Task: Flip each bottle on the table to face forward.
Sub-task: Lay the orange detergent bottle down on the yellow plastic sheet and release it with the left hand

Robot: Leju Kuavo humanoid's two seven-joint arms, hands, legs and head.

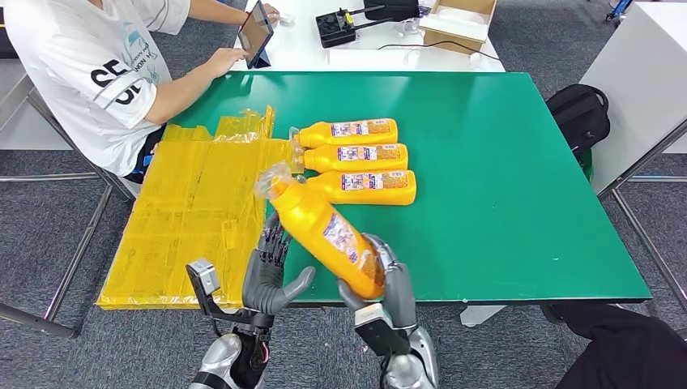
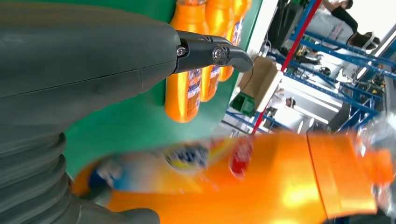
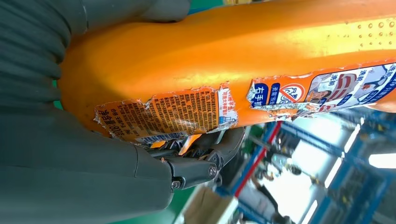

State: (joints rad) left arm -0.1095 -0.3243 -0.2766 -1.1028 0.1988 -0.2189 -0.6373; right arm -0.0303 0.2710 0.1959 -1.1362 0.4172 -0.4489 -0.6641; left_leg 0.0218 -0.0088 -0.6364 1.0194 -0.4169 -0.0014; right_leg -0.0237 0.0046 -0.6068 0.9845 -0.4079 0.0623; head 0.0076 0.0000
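Note:
My right hand (image 1: 390, 285) grips the base of an orange bottle (image 1: 324, 231) and holds it tilted above the table's front edge, clear cap end pointing away and left. Its torn label (image 3: 187, 112) shows in the right wrist view, with my fingers (image 3: 196, 168) wrapped under the bottle (image 3: 261, 60). My left hand (image 1: 271, 271) stands open just left of the bottle, fingers spread; the left wrist view has the bottle (image 2: 261, 177) blurred beside that hand (image 2: 93, 60). Three more orange bottles (image 1: 348, 130) (image 1: 356, 156) (image 1: 369, 186) lie side by side on the green table (image 1: 518, 203), labels up.
Yellow plastic sheets (image 1: 194, 219) cover the table's left part and hang over its edge. A person (image 1: 89, 73) sits at the back left touching a tablet (image 1: 255, 32). A white table with a cardboard box (image 1: 458, 20) stands behind. A black backpack (image 1: 579, 113) lies right.

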